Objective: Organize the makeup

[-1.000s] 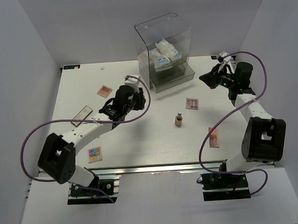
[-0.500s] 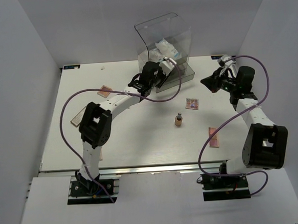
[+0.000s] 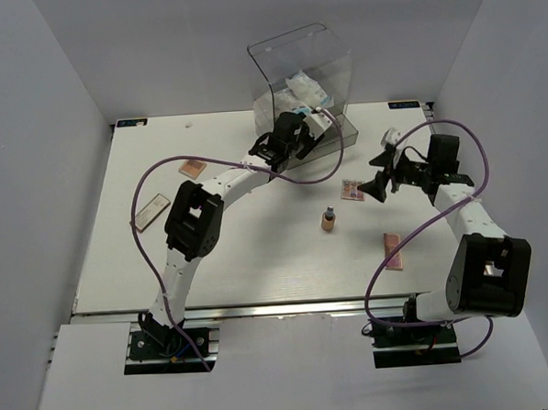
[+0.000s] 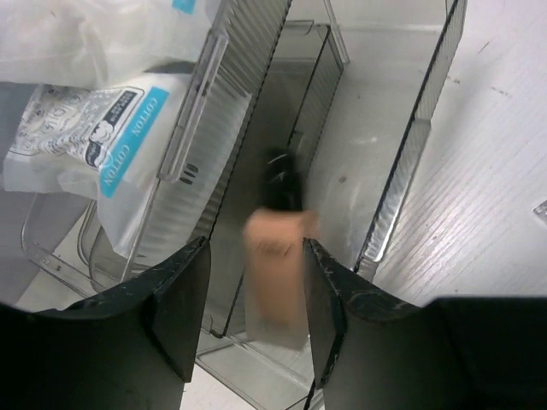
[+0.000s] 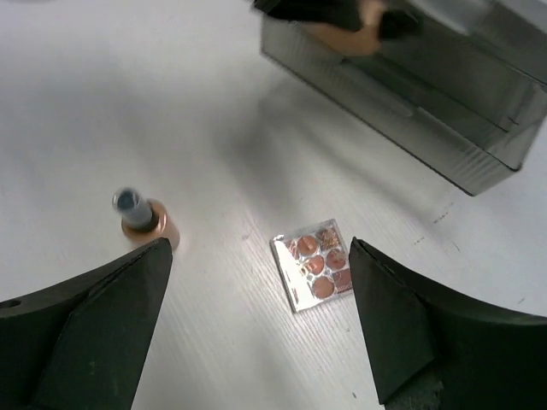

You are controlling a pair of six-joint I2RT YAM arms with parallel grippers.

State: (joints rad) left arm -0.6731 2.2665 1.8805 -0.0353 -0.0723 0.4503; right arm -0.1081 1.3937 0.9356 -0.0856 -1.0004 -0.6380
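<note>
My left gripper [image 3: 313, 129] [image 4: 255, 248] reaches into the open lower drawer [image 4: 359, 128] of the clear acrylic box [image 3: 300, 52]. A blurred tan bottle with a black cap [image 4: 275, 265] is between its parted jaws, with a gap on the left side. White packets with blue print [image 4: 94, 137] [image 3: 303, 91] lie in the box's upper part. My right gripper [image 3: 381, 178] [image 5: 261, 248] stands wide open well above the table. A square pink-brown palette [image 5: 318, 265] [image 3: 352, 190] lies between its fingers, untouched. A second tan bottle [image 5: 145, 218] [image 3: 328, 219] stands upright to the left.
A rectangular palette [image 3: 392, 251] lies near the right arm. A square palette [image 3: 192, 166] and a long one [image 3: 150, 211] lie on the table's left side. The left arm's purple cable [image 3: 162, 169] loops over that area.
The left jaws have widened around the tan bottle at the drawer. The right gripper opened from shut and came down over the square palette.
</note>
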